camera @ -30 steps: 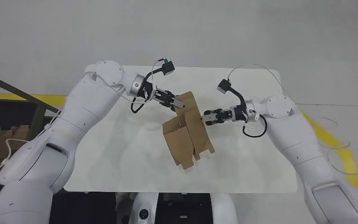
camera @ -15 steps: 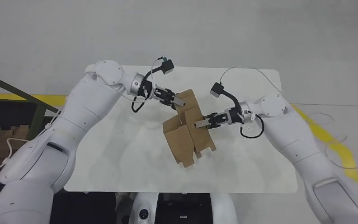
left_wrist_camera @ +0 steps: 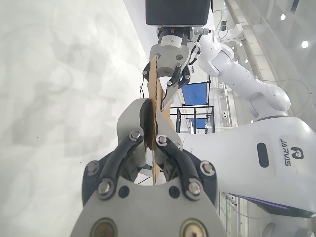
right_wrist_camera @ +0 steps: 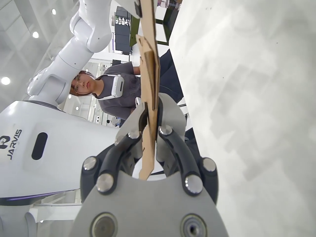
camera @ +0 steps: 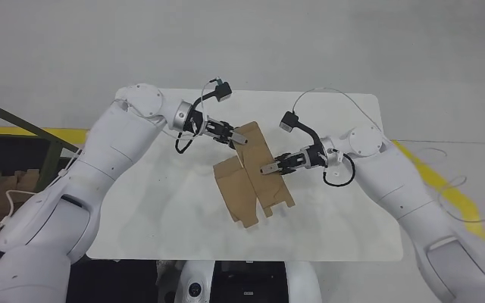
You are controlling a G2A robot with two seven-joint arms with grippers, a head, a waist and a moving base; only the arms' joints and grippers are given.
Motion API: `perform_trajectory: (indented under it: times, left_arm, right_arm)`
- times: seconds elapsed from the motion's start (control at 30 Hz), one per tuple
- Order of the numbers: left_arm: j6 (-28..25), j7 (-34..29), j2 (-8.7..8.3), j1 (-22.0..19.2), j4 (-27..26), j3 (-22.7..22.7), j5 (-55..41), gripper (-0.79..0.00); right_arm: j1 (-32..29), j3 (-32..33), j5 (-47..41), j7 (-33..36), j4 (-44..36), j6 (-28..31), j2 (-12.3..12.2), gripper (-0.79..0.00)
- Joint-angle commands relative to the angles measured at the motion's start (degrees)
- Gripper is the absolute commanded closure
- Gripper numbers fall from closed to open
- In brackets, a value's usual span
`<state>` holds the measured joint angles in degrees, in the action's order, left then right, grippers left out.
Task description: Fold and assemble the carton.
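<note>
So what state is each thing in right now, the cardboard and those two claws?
carton: partly folded, not yet assembled, gripped at two edges.
left gripper: shut on the carton.
right gripper: shut on the carton.

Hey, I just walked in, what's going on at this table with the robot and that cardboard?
Both robot arms are handling a brown carton over the white table. The left gripper has its fingers shut on one edge of the cardboard, and the right gripper is shut on the opposite side, facing it. The carton is only partly opened out, not yet a finished box.
</note>
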<state>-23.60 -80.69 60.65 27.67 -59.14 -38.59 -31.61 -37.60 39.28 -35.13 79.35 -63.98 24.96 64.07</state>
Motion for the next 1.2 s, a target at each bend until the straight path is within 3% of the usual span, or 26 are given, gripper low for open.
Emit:
perform_trajectory:
  times: [0.0,0.03,0.07,0.4,0.87,1.17]
  left_arm:
    - [-0.1,0.1,-0.09,0.0,-0.2,0.0,0.1,-0.286]
    - [-0.2,0.2,-0.14,0.0,-0.4,-0.1,0.2,-0.677]
    - [-0.4,0.4,-0.18,0.1,-0.7,-0.2,-0.2,-0.785]
    - [-4.0,4.0,-2.53,2.1,-6.4,-4.2,0.1,-0.785]
    - [-7.8,8.8,-6.14,11.6,-11.0,-13.4,-3.1,-0.785]
    - [-4.1,12.3,-6.63,15.3,-15.6,-15.6,-1.6,-0.785]
  right_arm:
    - [0.2,-0.4,-0.4,0.0,-0.1,0.0,-0.2,0.0]
    - [0.3,-0.5,-0.6,-0.1,-0.1,0.1,-0.2,0.0]
    - [0.4,-0.7,-0.7,-0.1,0.0,0.1,-0.3,0.0]
    - [0.8,-1.1,-5.4,0.1,1.6,-0.1,-0.7,0.0]
    - [-2.2,6.9,-13.7,-4.1,5.9,3.9,-1.7,0.0]
    - [-6.7,12.8,-7.8,-18.7,0.3,-4.6,-3.5,0.0]
